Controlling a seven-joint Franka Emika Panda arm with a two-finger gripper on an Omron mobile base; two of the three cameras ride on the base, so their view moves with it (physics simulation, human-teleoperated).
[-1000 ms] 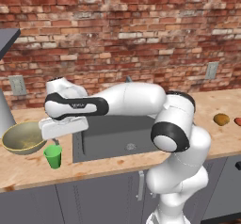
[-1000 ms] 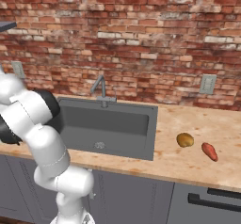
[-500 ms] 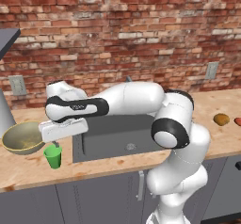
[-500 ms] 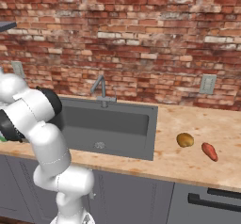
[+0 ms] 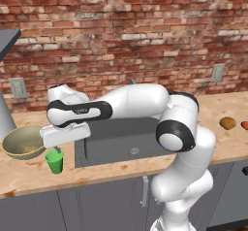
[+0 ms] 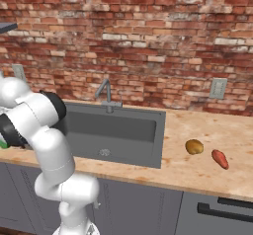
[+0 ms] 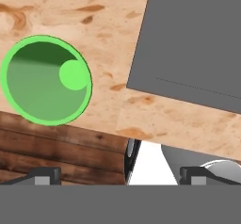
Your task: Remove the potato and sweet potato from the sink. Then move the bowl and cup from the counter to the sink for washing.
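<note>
The green cup (image 5: 54, 162) stands upright on the counter just left of the sink (image 5: 126, 139). My gripper (image 5: 60, 150) hangs open right above the cup, slightly to its right. In the hand view the cup (image 7: 46, 80) lies at the left, off the line between my fingertips (image 7: 45, 174), and the gripper (image 7: 121, 174) holds nothing. Left of the cup sits the olive-yellow bowl (image 5: 22, 141). The potato (image 6: 194, 146) and the sweet potato (image 6: 220, 158) lie on the counter right of the sink (image 6: 113, 130).
A grey tap (image 6: 106, 95) rises behind the basin. The brick wall carries sockets (image 5: 17, 87) (image 6: 217, 88). The sink's dark corner (image 7: 197, 44) shows to the right of the cup in the hand view. The counter's front edge runs close below the cup.
The hand has come down a little above the cup. The cup, the bowl and both vegetables have stayed where they were.
</note>
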